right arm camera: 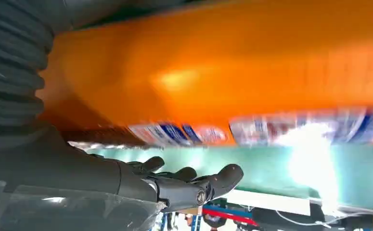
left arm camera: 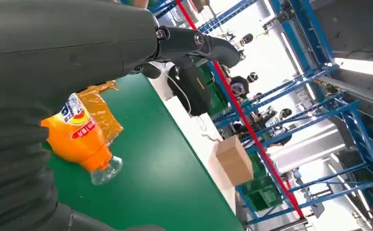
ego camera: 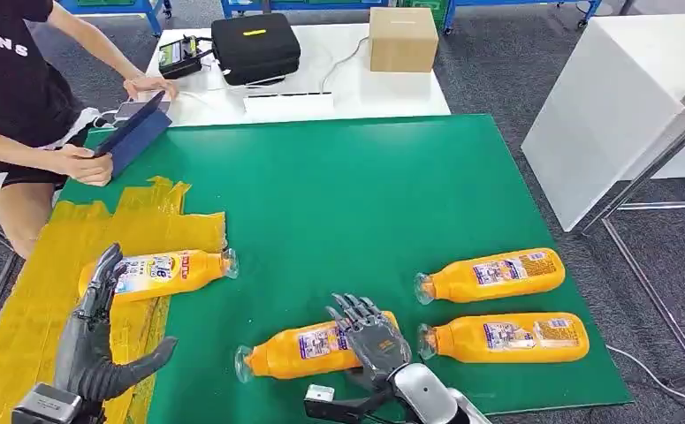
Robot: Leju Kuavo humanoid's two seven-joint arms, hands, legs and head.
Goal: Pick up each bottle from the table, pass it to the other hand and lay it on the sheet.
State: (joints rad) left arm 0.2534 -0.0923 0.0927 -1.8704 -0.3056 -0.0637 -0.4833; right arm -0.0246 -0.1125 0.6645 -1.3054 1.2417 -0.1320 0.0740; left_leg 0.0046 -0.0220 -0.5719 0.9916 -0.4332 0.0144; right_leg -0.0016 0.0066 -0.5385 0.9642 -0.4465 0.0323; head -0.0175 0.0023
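Observation:
An orange bottle [ego camera: 157, 274] lies on the yellow sheet [ego camera: 38, 318] at the left, also seen close up as the bottle [left arm camera: 81, 139] on the crinkled sheet [left arm camera: 105, 113]. My left hand [ego camera: 100, 340] hovers just in front of it, fingers apart and holding nothing. Three more orange bottles lie on the green mat [ego camera: 338, 194]. My right hand [ego camera: 369, 340] lies with spread fingers over the base end of the nearest bottle [ego camera: 303, 351]. In the right wrist view that bottle [right arm camera: 223, 72] looms against the palm, with the fingers [right arm camera: 194, 185] stretched out beside it, not wrapped round.
Two bottles [ego camera: 490, 275] [ego camera: 504, 338] lie side by side at the right front. A person [ego camera: 20, 97] at the far left holds a blue tablet case [ego camera: 135, 132]. Behind the mat stand a black case [ego camera: 254, 46] and a cardboard box [ego camera: 402, 39]. A white table [ego camera: 621, 97] is to the right.

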